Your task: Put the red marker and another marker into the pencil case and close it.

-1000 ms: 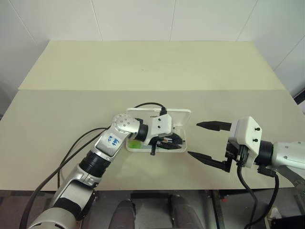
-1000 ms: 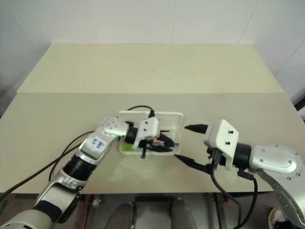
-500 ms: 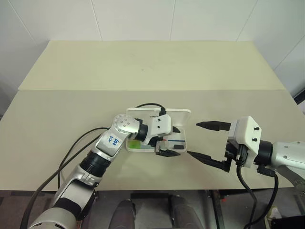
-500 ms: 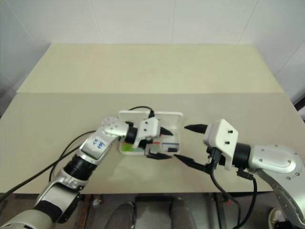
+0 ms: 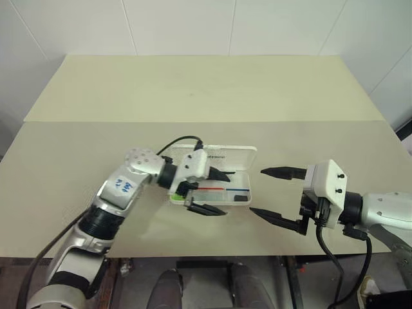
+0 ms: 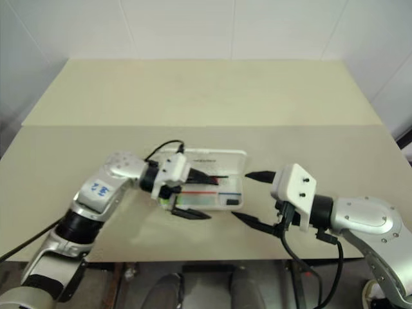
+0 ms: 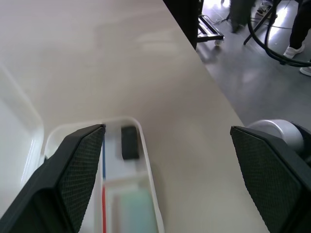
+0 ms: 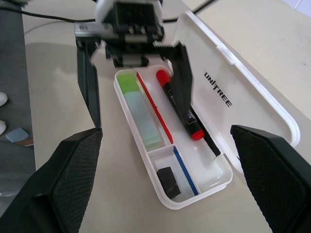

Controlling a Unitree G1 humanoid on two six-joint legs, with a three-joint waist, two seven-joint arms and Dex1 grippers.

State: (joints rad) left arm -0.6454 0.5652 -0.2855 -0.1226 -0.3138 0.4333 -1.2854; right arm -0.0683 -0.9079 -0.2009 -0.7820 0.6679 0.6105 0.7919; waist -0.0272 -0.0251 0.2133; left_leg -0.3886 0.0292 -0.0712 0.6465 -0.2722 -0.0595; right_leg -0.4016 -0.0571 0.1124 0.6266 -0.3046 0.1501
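The pencil case (image 8: 217, 180) lies open on the table, its lid (image 8: 243, 104) with black lettering folded back flat. In its tray the red marker (image 8: 179, 103) lies along the lid side. A flat green and pale blue block (image 8: 140, 112) lies along the front side, with a thin red-and-blue strip between them. My left gripper (image 5: 214, 192) hovers open over the tray's left end and holds nothing. One of its fingers (image 8: 181, 65) is above the red marker and the other is outside the front wall. My right gripper (image 5: 271, 195) stands open to the right of the case, apart from it.
A small black bit (image 8: 168, 176) sits in the tray's end compartment. The case rests near the front edge of the beige table (image 5: 77, 161); a second table top (image 5: 193, 84) adjoins behind. A black cable (image 5: 180, 140) loops off my left wrist.
My left gripper has opened and drawn back to the left and slightly up from inside the tray, leaving the red marker lying there. My right gripper has stayed where it was.
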